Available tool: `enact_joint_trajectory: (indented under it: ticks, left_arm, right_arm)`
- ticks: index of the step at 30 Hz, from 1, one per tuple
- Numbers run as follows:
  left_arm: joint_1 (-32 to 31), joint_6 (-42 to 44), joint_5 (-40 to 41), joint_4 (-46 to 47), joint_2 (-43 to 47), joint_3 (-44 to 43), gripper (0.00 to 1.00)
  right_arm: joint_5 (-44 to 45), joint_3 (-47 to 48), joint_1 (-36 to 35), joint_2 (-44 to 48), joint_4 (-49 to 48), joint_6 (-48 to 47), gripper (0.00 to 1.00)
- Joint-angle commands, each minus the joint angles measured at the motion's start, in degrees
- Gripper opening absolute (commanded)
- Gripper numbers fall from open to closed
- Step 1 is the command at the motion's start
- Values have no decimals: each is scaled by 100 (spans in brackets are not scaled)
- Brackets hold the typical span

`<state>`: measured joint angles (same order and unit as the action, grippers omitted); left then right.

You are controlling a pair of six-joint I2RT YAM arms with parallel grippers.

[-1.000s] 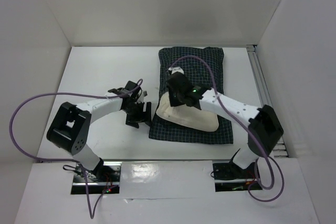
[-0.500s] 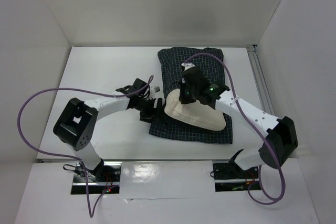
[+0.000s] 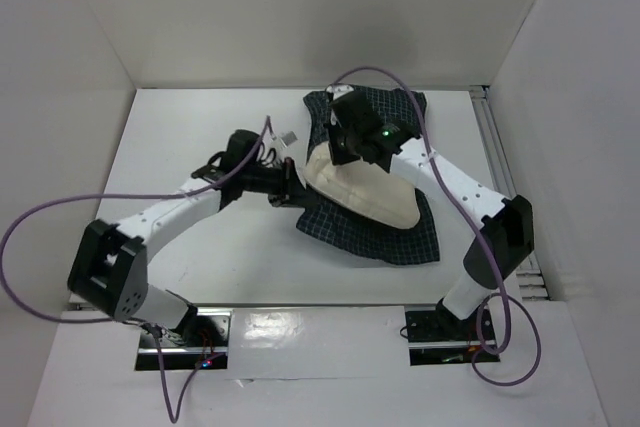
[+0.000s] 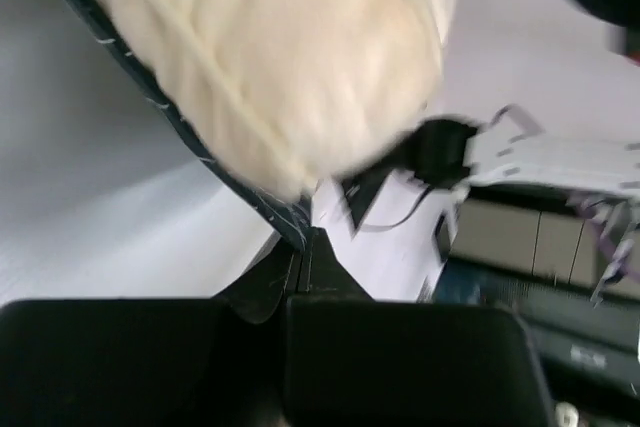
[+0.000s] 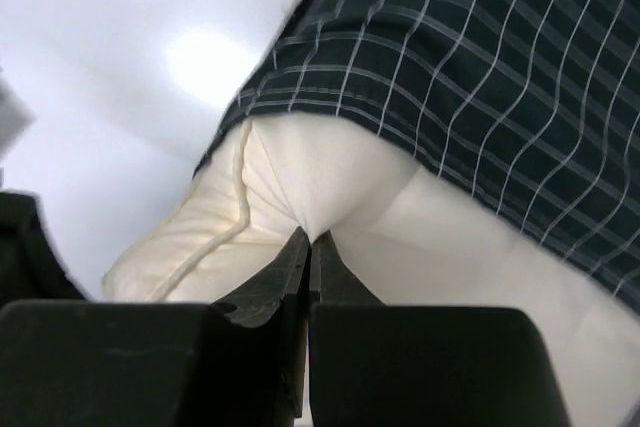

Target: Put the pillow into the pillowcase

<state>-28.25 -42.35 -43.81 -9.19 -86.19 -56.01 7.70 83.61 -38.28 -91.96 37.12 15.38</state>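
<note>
The cream pillow (image 3: 362,195) lies partly on the navy checked pillowcase (image 3: 392,237), and its far end meets the case's upper part. My right gripper (image 3: 336,147) is shut on a fold of the pillow's fabric at that far end. In the right wrist view the right gripper (image 5: 310,239) pinches the pillow (image 5: 300,187) just below the pillowcase (image 5: 480,67). My left gripper (image 3: 294,185) is shut on the pillowcase's left edge. In the left wrist view the left gripper (image 4: 304,247) holds that dark edge of the pillowcase (image 4: 262,203), with the pillow (image 4: 270,57) bulging above.
White walls enclose the table (image 3: 200,147) at the back and on both sides. A metal rail (image 3: 497,162) runs along the right edge. Purple cables (image 3: 30,237) loop off both arms.
The left gripper has reached the pillowcase's left edge and shut on it. The right gripper has carried the pillow's end farther back, and the near part of the pillowcase has been lifted and drawn back.
</note>
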Motion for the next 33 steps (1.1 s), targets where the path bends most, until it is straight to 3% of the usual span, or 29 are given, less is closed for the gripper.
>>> enact_joint_trajectory:
  ticks: [1, 3, 6, 8, 11, 17, 21, 28, 31, 32, 33]
  left_arm:
    - [284, -484, -725, 348, 927, -235, 0]
    - [363, -722, -831, 409, 1489, -69, 0]
    - [364, -950, -945, 497, 2252, 440, 0]
    - [364, -1012, -945, 611, 2580, 888, 0]
    - [364, -960, -945, 358, 3011, 1267, 0]
    - [364, -749, -1138, -91, 3433, 1365, 0]
    - [364, -670, -1253, -328, 3539, 1198, 0]
    - [364, -617, -946, -1110, 3856, 214, 0]
    - [364, -564, -700, -1365, 3908, 143, 0]
    - [364, -503, -638, -1366, 3908, 143, 0]
    - [364, -503, -585, -1479, 3908, 221, 0]
  right_arm:
    - [110, 1393, 110, -58, -163, -667, 0]
    - [56, 1369, -143, -287, 137, -738, 0]
    - [363, 194, -434, -349, -186, -580, 0]
    - [617, -587, -374, -593, -503, -405, 0]
    - [925, -680, -76, -875, -916, -70, 0]
    - [1048, 609, 356, -1552, -928, 123, 0]
    - [1110, 2303, 409, -2009, -558, -87, 0]
    - [31, 4407, 15, -2668, -417, -597, 0]
    - [-338, 4341, -231, -2853, -494, -650, 0]
    - [-444, 3999, -293, -2793, -687, -650, 0]
    - [-584, 3056, -355, -2661, -924, -650, 0]
